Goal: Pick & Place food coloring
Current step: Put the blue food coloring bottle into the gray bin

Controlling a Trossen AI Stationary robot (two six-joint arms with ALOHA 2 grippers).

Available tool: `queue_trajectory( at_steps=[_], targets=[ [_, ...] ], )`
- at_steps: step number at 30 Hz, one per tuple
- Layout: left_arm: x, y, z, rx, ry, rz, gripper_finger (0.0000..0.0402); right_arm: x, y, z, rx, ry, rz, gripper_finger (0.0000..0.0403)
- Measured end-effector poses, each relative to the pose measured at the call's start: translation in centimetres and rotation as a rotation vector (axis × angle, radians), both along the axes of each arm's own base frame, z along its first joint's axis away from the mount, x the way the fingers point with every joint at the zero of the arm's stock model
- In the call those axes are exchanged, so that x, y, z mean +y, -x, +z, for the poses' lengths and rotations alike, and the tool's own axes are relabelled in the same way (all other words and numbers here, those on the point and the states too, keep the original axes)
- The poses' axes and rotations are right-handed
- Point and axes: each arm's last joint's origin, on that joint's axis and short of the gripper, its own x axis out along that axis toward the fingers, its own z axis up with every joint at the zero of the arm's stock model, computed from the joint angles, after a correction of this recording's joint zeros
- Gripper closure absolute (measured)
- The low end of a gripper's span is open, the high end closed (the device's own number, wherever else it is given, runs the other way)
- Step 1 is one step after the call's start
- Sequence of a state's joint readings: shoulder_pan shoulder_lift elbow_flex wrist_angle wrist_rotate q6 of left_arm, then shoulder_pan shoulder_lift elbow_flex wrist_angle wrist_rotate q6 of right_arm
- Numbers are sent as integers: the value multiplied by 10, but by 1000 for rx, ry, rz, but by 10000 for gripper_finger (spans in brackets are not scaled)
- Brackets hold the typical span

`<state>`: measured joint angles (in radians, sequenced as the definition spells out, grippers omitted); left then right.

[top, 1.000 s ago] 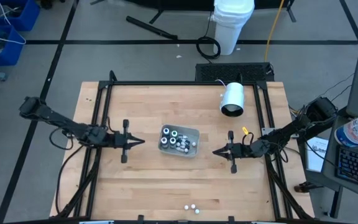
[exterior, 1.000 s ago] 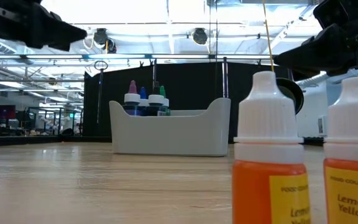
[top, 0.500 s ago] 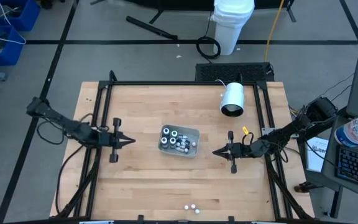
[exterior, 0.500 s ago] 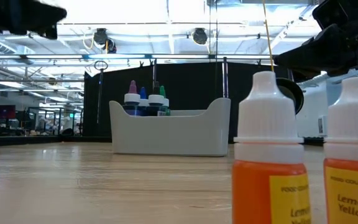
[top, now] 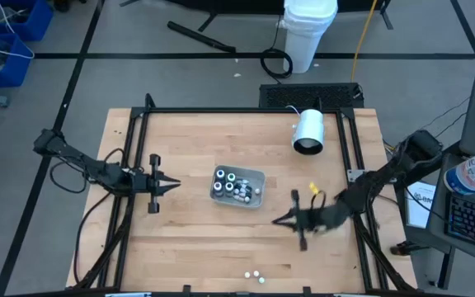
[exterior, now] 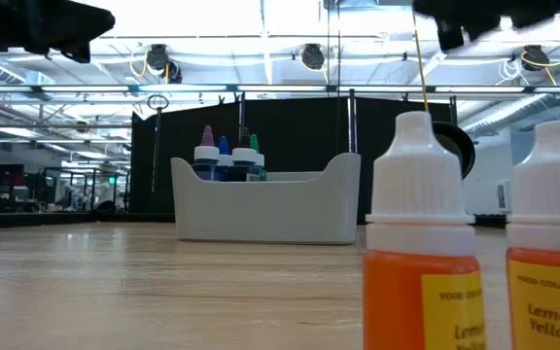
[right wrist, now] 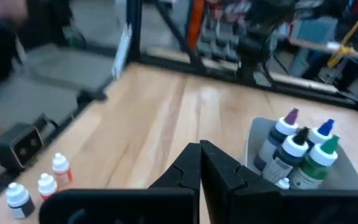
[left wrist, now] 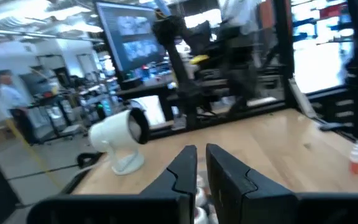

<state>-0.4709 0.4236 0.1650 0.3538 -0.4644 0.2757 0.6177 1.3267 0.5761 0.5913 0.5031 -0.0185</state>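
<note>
The food coloring is a set of tiny bottles. Several stand in the grey tray point(top: 258, 175) at the table's middle, coloured tips up point(right wrist: 298, 147). Three more point(top: 254, 275) stand on the wood near the front edge; two of these are orange with white caps point(exterior: 422, 243). My left gripper point(top: 174, 185) hovers left of the tray and points at it, its fingers point(left wrist: 185, 169) a narrow gap apart and empty. My right gripper point(top: 275, 220) hovers right of the tray and nearer the front edge, fingers point(right wrist: 191, 163) shut on nothing.
A large white lamp stands on its base near the table's far edge, right of the middle. A black frame point(top: 130, 165) runs along the table's edges. Bare wood lies between the tray and the three front bottles.
My left gripper drew back from the tray toward the table's left edge, then held still. In the last half second my right gripper swung up, toward the near edge and a little toward the left. No bottle moved.
</note>
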Motion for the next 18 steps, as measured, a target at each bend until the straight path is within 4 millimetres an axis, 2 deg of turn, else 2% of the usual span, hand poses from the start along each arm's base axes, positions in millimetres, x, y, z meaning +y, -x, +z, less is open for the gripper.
queue_trajectory(
  at_steps=[4,9,14,18],
  targets=[
    [2,0,2,-17,24,59,356,45,-29,19,122,43,5,403],
    [1,-1,1,-8,93,53,356,104,-50,20,159,36,83,403],
    [1,-1,0,-1,143,48,355,158,-49,3,191,81,168,403],
    [0,-3,-2,15,155,47,355,182,-43,-18,193,100,107,400]
  ],
)
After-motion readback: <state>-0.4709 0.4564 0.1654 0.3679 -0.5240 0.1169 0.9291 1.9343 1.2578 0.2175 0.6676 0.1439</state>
